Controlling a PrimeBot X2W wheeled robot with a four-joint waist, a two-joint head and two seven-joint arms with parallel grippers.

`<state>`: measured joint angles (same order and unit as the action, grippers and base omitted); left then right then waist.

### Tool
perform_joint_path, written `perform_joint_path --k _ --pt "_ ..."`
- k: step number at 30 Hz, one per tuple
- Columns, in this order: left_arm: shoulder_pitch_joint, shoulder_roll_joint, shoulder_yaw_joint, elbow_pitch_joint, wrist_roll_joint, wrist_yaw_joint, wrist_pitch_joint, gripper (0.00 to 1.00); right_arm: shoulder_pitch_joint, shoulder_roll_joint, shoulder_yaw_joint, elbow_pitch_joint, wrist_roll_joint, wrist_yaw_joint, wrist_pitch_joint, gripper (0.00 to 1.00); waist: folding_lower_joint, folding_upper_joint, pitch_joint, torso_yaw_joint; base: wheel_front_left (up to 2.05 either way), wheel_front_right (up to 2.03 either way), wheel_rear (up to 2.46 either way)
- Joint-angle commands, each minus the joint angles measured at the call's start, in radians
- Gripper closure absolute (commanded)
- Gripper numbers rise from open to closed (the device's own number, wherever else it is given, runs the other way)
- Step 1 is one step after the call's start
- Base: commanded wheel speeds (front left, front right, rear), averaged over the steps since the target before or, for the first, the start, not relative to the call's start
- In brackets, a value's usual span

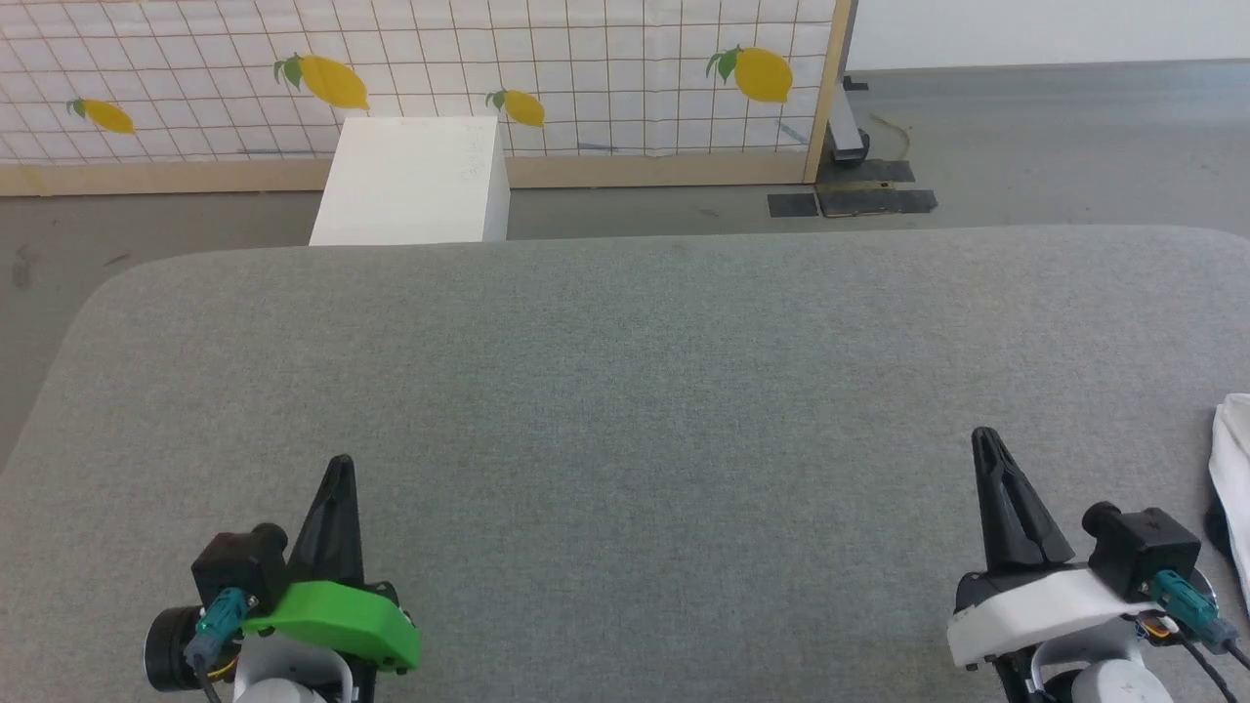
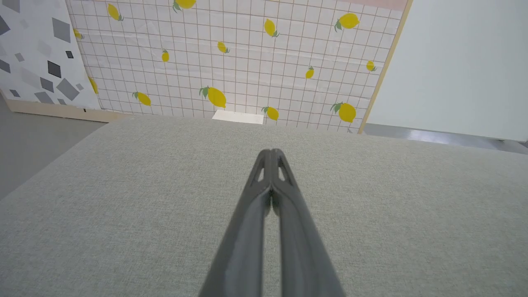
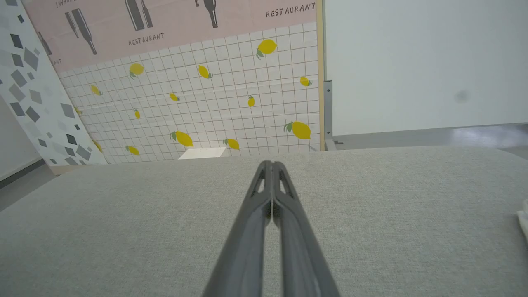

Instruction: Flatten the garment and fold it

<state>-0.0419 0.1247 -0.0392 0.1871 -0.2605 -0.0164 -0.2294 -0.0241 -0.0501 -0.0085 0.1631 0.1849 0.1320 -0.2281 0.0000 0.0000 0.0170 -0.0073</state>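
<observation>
Left gripper [image 1: 339, 467] is noted with fingers pressed together, nothing held. Right gripper [image 1: 983, 441] is likewise closed tip to tip and empty. The garment [image 1: 1232, 478], seen as a white cloth edge, is found on the grey fabric-covered table [image 1: 625, 371] near the right gripper's right side, apart from its fingers. A white box [image 1: 415, 181] is noted well ahead of the left gripper.

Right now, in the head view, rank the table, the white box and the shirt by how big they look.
1. Table
2. White box
3. Shirt, though the picture's edge cuts it off, so its true size is unsure.
</observation>
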Motion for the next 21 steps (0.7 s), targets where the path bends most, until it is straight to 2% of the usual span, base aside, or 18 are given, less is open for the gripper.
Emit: perform_joint_path --k 1,21 --pt "0.005 -0.006 0.004 -0.007 0.022 0.002 0.006 1.00 0.003 0.000 0.000 -0.008 -0.009 0.000 0.005 1.00 0.0000 0.0000 0.000 0.000 0.00 0.00 0.00" --pt "0.012 -0.018 0.010 -0.040 0.066 0.005 0.047 1.00 0.007 0.000 0.002 -0.037 -0.041 0.000 0.046 1.00 0.0000 0.0000 -0.003 0.001 0.00 0.00 0.00"
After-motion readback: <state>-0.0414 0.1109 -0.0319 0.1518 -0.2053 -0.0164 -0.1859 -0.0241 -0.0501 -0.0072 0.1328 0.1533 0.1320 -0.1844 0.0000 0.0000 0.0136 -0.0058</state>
